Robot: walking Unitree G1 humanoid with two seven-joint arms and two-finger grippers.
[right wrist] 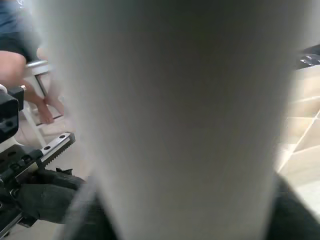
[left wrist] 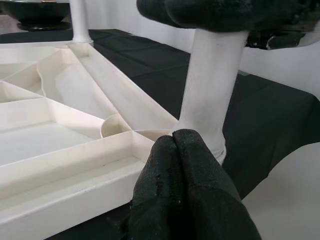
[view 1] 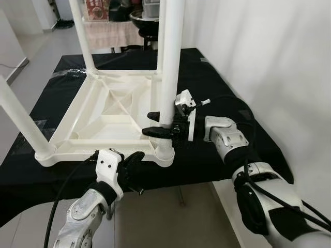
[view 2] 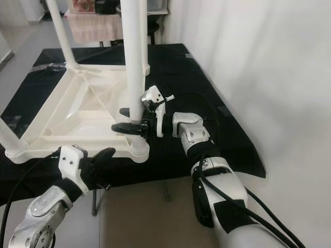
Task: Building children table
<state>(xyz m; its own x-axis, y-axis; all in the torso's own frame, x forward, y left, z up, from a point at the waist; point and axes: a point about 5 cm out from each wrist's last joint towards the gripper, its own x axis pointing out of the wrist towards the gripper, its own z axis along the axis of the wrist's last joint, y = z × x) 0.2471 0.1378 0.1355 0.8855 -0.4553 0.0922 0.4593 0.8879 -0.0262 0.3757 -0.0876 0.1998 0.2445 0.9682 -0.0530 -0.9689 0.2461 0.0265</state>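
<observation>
A: Where is the children's table?

B: The white plastic tabletop [view 1: 108,116] lies upside down on a work surface draped in black cloth [view 1: 217,93], ribbed underside facing up. I can see 4 white legs rising from its corners. The near right leg [view 1: 170,62] stands upright in its corner socket [view 1: 164,151], close to the front edge of the cloth.

A: And the right gripper?

B: The right gripper [view 1: 159,124] reaches in from the right and clamps that near right leg low down, just above the socket. Its 2 black fingers [view 1: 155,133] sit on either side of the leg, pinching it. In the right wrist view the leg [right wrist: 175,115] is a broad white blur right in front of the camera.

A: The left one?

B: The left gripper [view 1: 135,157] is at the front edge of the tabletop, just left of that socket. In the left wrist view its fingertips [left wrist: 185,165] are pressed together with nothing between them, their ends right at the tabletop rim beside the base of the leg [left wrist: 212,95].

A: Anything behind?

B: A black stool [view 1: 147,23] stands beyond the far edge.
</observation>
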